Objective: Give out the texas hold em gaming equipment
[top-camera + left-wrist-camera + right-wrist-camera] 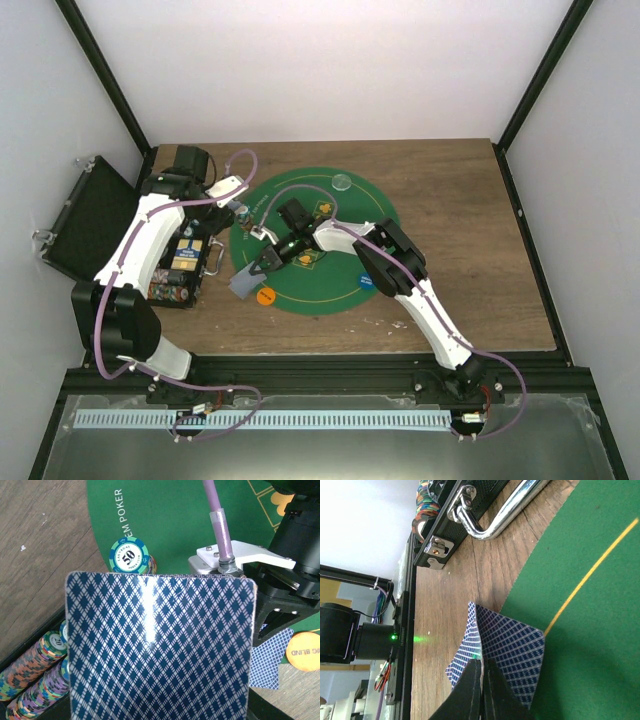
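Observation:
My left gripper [240,222] holds a deck of blue-backed playing cards [160,645] upright; it fills the left wrist view and hides the fingers. My right gripper [481,662] is shut on one of two blue-backed cards [515,642] at the green mat's near-left edge, just above the wood. These cards also show in the top view [242,284] and the left wrist view [270,660]. An orange disc [265,296] lies next to them. A blue disc [365,281] lies on the mat's near right. A clear disc [342,182] lies at its far edge.
The round green mat [330,300] covers the table's middle. An open black case [180,290] with rows of chips [35,670] and a metal handle [505,510] stands at the left. A stack of chips marked 50 [129,556] stands by the mat's left edge.

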You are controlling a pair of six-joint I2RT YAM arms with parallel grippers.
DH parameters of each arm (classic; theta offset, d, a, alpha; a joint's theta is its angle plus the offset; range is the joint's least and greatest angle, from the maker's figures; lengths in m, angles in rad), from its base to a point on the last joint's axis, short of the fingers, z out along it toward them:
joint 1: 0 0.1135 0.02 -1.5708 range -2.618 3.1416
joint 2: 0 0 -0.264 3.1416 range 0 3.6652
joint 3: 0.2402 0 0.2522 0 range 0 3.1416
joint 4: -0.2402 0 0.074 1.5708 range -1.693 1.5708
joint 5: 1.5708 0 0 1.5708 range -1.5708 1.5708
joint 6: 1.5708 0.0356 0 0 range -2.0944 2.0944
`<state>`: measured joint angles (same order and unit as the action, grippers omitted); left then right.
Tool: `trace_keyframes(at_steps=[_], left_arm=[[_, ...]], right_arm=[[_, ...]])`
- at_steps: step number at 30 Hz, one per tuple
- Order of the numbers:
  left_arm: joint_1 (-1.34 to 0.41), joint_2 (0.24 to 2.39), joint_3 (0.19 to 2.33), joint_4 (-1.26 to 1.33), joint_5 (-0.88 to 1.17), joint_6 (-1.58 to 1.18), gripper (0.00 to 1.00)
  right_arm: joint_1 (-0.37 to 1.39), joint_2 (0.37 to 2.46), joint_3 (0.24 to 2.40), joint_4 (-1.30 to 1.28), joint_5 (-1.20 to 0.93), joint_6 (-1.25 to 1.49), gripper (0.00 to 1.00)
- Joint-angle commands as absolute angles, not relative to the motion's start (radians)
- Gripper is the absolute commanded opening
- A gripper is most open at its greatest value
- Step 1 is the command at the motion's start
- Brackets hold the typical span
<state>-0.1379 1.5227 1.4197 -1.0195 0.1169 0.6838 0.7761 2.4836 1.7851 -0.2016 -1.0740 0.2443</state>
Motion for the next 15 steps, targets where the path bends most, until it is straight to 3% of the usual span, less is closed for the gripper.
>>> trace_keyframes(at_steps=[1,4,9,15], left_arm=[[-0.136,1.508,1.434,-1.014,0.132,0.684,0.47],[-0.137,1.51,1.434,-1.014,0.132,0.686,0.47],[-0.137,1.509,1.433,-1.015,0.136,0.687,0.47],[-0.137,1.51,1.427,-1.017,0.143,0.69,0.47]], right_arm=[[0.792,2.451,1.787,-0.243,-1.109,0.214,0.01],[0.792,2.45,1.791,-0.252,-1.092,0.207,0.02],[0.792,2.45,1.816,-0.291,-1.02,0.193,0.29],[0.792,2.415,1.832,-0.307,-0.909,0.187,0.47]])
